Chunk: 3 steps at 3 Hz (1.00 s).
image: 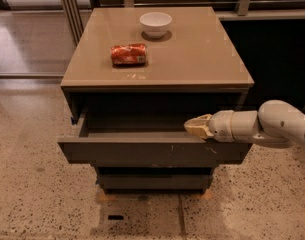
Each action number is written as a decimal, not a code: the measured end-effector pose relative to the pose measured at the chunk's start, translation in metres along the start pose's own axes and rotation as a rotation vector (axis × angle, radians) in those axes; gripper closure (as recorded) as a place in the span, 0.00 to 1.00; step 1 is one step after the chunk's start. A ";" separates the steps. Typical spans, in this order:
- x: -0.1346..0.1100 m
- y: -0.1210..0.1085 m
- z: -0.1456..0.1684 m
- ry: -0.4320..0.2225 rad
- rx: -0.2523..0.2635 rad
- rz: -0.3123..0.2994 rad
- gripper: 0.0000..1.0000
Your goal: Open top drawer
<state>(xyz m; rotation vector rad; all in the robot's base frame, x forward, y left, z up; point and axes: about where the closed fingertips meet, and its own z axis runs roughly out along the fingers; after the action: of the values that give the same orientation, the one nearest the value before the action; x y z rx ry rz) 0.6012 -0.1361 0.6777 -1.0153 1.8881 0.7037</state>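
Note:
The top drawer (142,152) is dark grey with pale scuffs right of centre. It stands pulled out from the cabinet, its dark inside showing. My gripper (196,127) comes in from the right on a white arm. Its pale tip rests at the top rim of the drawer front, right of centre, over the drawer's opening. Two narrower dark grey drawer fronts (154,180) sit shut below.
The tan cabinet top (202,59) carries a white bowl (155,23) at the back and a crushed red can (128,54) lying on its side left of centre. Speckled floor surrounds the cabinet. A dark wall and railing stand behind and to the right.

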 end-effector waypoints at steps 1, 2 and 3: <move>0.009 0.020 -0.002 0.005 -0.051 0.016 1.00; 0.019 0.053 -0.009 -0.009 -0.127 0.045 1.00; 0.018 0.053 -0.010 -0.009 -0.128 0.045 1.00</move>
<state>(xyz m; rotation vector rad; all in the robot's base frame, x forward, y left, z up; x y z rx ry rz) 0.5465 -0.1233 0.6710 -1.0501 1.8822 0.8626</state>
